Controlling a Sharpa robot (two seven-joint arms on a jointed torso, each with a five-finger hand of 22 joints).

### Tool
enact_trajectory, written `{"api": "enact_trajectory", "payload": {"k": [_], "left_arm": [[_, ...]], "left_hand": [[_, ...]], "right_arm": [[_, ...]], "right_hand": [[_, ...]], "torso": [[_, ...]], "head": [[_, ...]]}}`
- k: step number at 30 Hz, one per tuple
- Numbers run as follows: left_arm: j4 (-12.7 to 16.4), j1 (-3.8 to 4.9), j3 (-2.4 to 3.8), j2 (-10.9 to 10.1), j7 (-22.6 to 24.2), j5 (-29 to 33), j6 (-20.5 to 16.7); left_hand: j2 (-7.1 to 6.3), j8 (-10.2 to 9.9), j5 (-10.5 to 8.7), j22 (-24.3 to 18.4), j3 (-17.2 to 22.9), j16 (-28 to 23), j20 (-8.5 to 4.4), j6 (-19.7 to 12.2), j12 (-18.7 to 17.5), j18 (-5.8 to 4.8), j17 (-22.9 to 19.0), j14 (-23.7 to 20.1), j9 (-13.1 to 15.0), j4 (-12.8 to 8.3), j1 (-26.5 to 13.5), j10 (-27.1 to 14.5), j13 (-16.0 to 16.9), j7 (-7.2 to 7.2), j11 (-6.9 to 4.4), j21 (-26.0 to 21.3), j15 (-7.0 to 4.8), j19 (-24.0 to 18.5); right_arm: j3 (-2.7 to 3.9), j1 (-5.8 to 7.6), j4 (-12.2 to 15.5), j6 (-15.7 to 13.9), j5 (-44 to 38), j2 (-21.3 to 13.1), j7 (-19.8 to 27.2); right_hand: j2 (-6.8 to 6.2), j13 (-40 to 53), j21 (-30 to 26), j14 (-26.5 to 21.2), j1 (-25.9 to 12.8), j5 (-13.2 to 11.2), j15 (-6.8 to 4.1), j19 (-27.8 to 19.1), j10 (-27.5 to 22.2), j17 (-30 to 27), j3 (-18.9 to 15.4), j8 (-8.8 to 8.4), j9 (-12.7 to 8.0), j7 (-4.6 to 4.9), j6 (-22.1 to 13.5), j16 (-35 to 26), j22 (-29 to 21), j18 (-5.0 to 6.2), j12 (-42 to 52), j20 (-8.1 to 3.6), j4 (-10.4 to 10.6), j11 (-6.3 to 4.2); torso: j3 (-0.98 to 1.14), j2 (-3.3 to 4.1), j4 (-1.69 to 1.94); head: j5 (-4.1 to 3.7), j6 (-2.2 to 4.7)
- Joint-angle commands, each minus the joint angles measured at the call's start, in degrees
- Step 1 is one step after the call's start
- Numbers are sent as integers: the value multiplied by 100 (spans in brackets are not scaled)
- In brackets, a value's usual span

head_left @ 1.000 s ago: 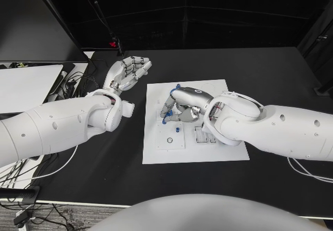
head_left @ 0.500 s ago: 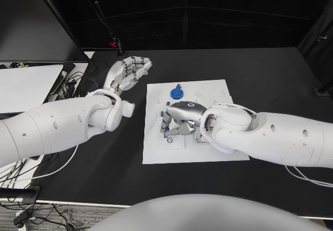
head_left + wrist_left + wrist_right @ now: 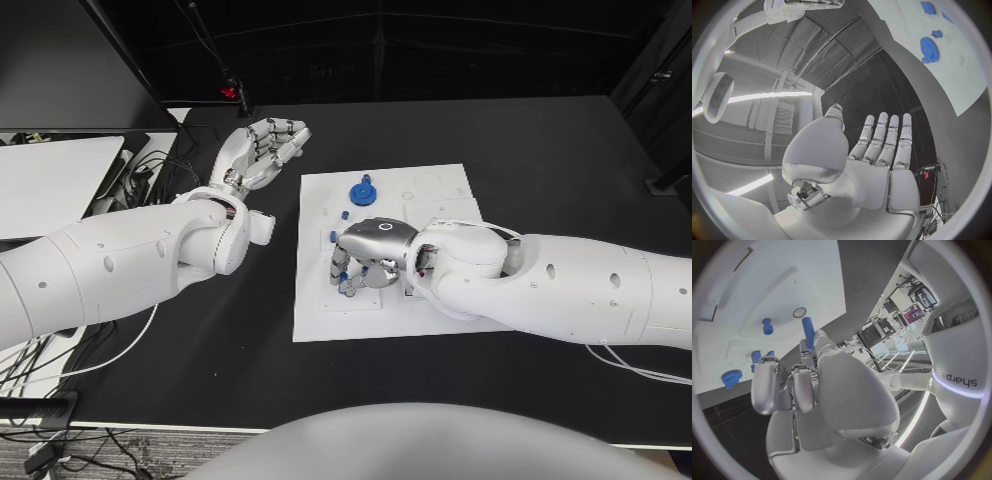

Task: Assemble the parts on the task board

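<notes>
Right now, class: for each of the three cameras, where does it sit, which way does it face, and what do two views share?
Head view: on the robot's head, looking down at the board, both arms in view, right hand over it.
Left wrist view: behind the left hand, facing its raised spread fingers.
Right wrist view: behind the right hand, facing the board, a blue peg at its fingertips.
All three views show the blue gear.

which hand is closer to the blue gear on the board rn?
Right. The right hand is over the task board, just below the blue gear in the head view; the left hand is off-board, over the table.
</notes>
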Motion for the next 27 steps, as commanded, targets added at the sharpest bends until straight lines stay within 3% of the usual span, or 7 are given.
{"api": "enact_trajectory", "payload": {"k": [1, 27], "left_arm": [[5, 6, 6, 7, 789, 8, 36], [11, 6, 6, 4, 782, 8, 20]], "left_hand": [[55, 39, 31, -8, -33, 20, 0, -24, 38, -55, -4, -15, -9, 7, 21, -37, -8, 666, -7, 31, -14, 55], [61, 43, 40, -11, -37, 25, 0, -26, 44, -55, -10, -16, -12, 8, 25, -40, -8, 666, -7, 31, -14, 55]], "right_arm": [[0, 2, -1, 116, -251, 12, -34], [-1, -11, -2, 361, -192, -5, -169]], "right_hand": [[-13, 7, -36, 331, 22, 35, 38, 7, 229, -8, 31, -32, -9, 42, -13, 13, 895, -69, -16, 21, 6, -178], [-5, 8, -55, 327, 10, 40, 47, -2, 221, -24, 53, -58, -19, 52, -31, 6, 888, -65, -48, 29, 13, -169]], "torso": [[-4, -2, 4], [-2, -4, 5]], "head": [[-2, 0], [-16, 0]]}}
